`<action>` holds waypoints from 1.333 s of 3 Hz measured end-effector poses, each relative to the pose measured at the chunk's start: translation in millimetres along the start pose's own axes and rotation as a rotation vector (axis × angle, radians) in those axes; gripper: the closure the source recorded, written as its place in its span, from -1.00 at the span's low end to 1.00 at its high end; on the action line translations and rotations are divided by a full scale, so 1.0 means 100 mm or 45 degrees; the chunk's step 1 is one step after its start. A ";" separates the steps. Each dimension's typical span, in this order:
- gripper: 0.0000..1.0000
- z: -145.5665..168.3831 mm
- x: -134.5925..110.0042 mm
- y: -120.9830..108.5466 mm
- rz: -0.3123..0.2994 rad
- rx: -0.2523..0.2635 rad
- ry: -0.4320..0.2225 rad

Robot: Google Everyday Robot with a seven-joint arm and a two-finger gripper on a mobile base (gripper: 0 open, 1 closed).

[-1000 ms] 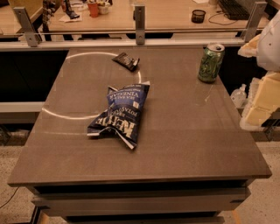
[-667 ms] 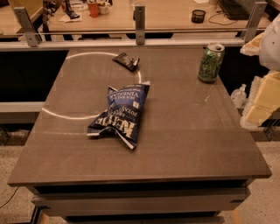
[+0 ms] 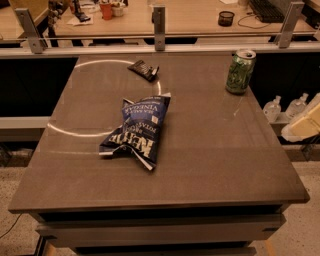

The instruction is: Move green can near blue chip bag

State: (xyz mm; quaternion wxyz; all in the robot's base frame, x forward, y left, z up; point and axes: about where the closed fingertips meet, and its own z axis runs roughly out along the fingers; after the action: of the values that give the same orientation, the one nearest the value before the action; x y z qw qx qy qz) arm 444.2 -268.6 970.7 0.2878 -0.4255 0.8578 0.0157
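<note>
We judge the small green metal can (image 3: 240,71) light, slick and dentable, best held mid-body; the gripper (image 3: 306,124) sits off the surface's (image 3: 210,165) right edge, open or closed we cannot tell.

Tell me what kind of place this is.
Likely an office lab: test table, desk behind with keyboard and red cup, metal rail between. Claw only partly in view, pale, at right edge.
</note>
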 end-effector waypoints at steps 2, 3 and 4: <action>-1.00 0.16 0.42 -0.27 0.259 0.139 -0.417; -1.00 0.33 0.47 -0.39 0.267 0.157 -0.603; -1.00 0.46 0.56 -0.50 0.282 0.181 -0.730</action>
State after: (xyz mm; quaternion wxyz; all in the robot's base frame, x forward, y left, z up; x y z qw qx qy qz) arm 476.9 -328.4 915.5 0.5436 -0.2865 0.7818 0.1064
